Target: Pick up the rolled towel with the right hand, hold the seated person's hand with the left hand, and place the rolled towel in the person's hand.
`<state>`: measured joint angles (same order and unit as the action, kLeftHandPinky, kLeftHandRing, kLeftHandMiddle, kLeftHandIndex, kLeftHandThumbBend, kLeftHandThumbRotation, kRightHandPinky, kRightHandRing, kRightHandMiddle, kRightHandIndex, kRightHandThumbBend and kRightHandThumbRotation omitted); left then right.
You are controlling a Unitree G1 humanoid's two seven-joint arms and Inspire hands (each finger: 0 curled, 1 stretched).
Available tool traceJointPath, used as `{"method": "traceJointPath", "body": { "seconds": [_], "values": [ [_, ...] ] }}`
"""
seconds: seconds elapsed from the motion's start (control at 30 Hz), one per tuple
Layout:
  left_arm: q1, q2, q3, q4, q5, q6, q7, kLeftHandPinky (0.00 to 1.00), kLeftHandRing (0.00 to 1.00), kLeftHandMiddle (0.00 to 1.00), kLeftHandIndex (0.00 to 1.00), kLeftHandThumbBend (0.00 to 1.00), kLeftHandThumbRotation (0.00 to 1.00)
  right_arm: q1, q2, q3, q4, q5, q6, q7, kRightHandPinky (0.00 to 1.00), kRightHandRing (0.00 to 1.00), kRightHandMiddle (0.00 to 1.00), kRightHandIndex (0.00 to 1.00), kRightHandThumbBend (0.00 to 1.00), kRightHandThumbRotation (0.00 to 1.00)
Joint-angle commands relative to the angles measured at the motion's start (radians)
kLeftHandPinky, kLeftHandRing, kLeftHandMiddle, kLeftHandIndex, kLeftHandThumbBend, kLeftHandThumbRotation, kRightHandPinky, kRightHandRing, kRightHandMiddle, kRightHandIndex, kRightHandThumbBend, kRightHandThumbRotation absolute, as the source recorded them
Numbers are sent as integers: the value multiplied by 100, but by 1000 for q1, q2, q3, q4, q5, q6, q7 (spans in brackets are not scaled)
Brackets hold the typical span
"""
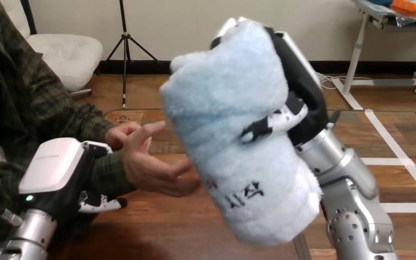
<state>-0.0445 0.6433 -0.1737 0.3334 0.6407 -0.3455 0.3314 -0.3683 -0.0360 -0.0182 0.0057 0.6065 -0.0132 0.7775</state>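
Rolled towel (233,135): soft, light, compressible; right robot hand (300,86) grips its middle, fingers curled; left robot hand (51,168) clasps person's wrist (111,170).

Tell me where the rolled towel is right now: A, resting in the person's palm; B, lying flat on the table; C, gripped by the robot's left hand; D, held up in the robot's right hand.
D: the right hand is curled round the light blue rolled towel, holding it clear of the table beside the person's hand.
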Motion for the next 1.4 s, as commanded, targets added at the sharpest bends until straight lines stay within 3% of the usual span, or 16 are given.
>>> {"method": "traceJointPath", "body": {
  "seconds": [0.0, 0.37, 0.67, 0.87, 1.37],
  "values": [
    [-13, -23, 1, -52, 1, 16, -28, 33, 34, 38, 39, 88, 0, -77, 15, -3, 10, 5, -32, 21, 7, 13, 20, 19, 72, 0],
    [-16, -43, -4, -106, -3, 32, -72, 31, 33, 38, 40, 90, 0, -76, 36, 13, 43, -10, -70, 54, 7, 13, 20, 19, 71, 0],
    [-19, -63, -9, -159, -7, 38, -112, 31, 34, 38, 39, 91, 0, -79, 53, 22, 77, -38, -146, 87, 7, 12, 20, 20, 71, 0],
    [-16, -75, -13, -206, 3, 51, -137, 32, 34, 38, 38, 91, 0, -83, 55, 27, 87, -17, -137, 123, 7, 12, 20, 19, 70, 0],
    [-12, -117, -23, -292, 5, 63, -193, 30, 32, 37, 39, 90, 0, -70, 83, 49, 108, -23, -185, 177, 7, 12, 20, 18, 72, 0]
  ]
}}
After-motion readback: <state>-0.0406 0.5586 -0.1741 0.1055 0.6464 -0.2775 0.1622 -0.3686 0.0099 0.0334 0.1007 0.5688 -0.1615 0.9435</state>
